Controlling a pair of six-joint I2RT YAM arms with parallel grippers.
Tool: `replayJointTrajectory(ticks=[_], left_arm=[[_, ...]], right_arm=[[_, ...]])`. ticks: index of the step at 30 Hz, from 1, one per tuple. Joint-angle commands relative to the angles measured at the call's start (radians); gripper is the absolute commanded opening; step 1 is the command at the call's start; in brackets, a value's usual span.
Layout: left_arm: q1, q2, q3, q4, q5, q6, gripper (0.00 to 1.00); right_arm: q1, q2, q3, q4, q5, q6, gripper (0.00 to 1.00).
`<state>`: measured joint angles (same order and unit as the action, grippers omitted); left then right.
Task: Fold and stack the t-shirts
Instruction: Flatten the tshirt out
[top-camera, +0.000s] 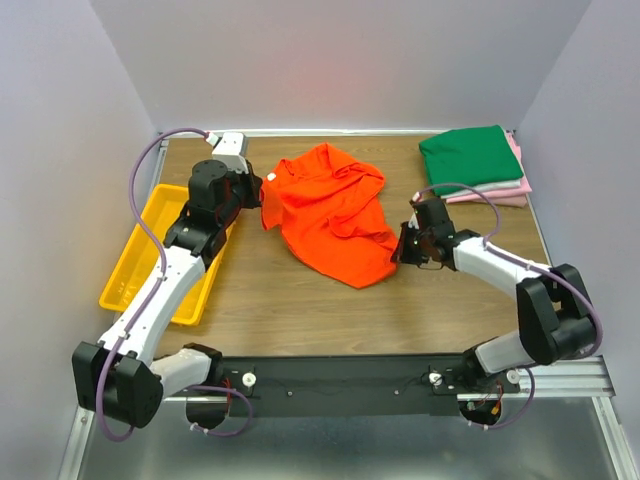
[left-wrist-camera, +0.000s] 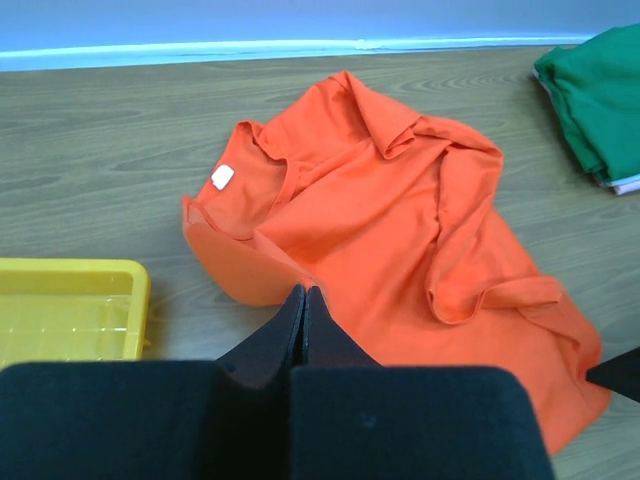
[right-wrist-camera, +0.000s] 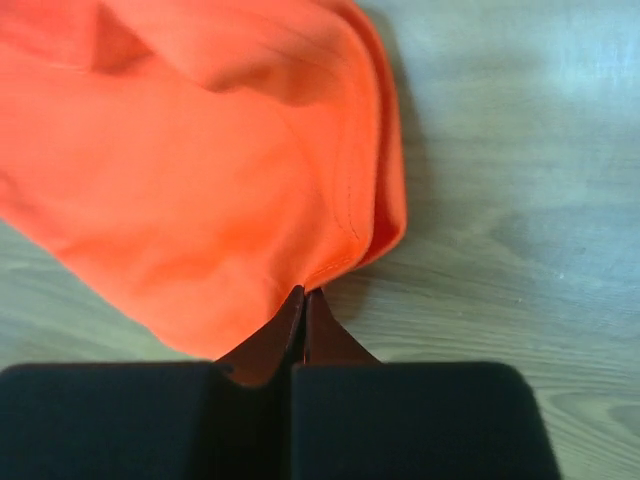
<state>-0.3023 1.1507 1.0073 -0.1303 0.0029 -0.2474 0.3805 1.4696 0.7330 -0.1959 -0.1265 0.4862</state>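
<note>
Now clamps right gripper (right-wrist-camera: 303, 295) shut on near-right hem of orange t-shirt (top-camera: 330, 215); sets left gripper (left-wrist-camera: 303, 292) closed at collar-side edge, hold unclear; lies crumpled between both, long axis far-left to near-right.

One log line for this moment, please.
left gripper: shut on orange t-shirt edge | right gripper: shut on its hem | shirt: crumpled, unfolded | folded stack: far right, green on top

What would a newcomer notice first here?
The crumpled orange shirt lies mid-table, the left gripper and right gripper each shut on an edge of it. A folded stack, green shirt on top, sits at the far right corner; a yellow tray lies at the left edge.
</note>
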Motion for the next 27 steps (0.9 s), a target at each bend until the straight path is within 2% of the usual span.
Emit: replayJointTrajectory(ticks=[1,4,9,14,18,22,23,24,25,27], left_arm=[[0.006,-0.080,-0.009,0.014,0.055,0.005,0.00],[0.005,-0.121,-0.018,0.024,0.052,0.005,0.00],[0.005,-0.137,-0.016,0.021,0.055,0.003,0.00],[0.005,-0.132,-0.013,0.015,0.060,0.002,0.00],[0.005,-0.126,-0.016,0.015,0.049,0.003,0.00],[0.005,-0.108,-0.013,0.011,0.046,0.007,0.00],[0.005,-0.106,-0.013,0.009,0.042,0.007,0.00],[0.005,-0.102,-0.015,0.009,0.040,0.007,0.00],[0.005,-0.098,-0.016,0.009,0.040,0.005,0.00],[0.005,-0.095,-0.021,0.008,0.048,0.008,0.00]], right_arm=[[0.008,-0.118,0.126,-0.140,-0.033,-0.073,0.00],[0.008,-0.256,0.232,-0.287,0.057,-0.093,0.00],[0.008,-0.370,0.440,-0.514,0.203,-0.110,0.00],[0.006,-0.355,0.586,-0.548,0.275,-0.112,0.02],[0.006,-0.224,0.635,-0.518,0.356,-0.104,0.11],[0.001,-0.027,0.693,-0.478,0.507,-0.112,0.24],[0.000,0.010,0.729,-0.479,0.528,-0.112,0.31],[0.000,0.041,0.743,-0.481,0.544,-0.113,0.47],[0.000,0.090,0.752,-0.479,0.538,-0.113,0.74],[0.000,0.106,0.747,-0.479,0.501,-0.098,0.81]])
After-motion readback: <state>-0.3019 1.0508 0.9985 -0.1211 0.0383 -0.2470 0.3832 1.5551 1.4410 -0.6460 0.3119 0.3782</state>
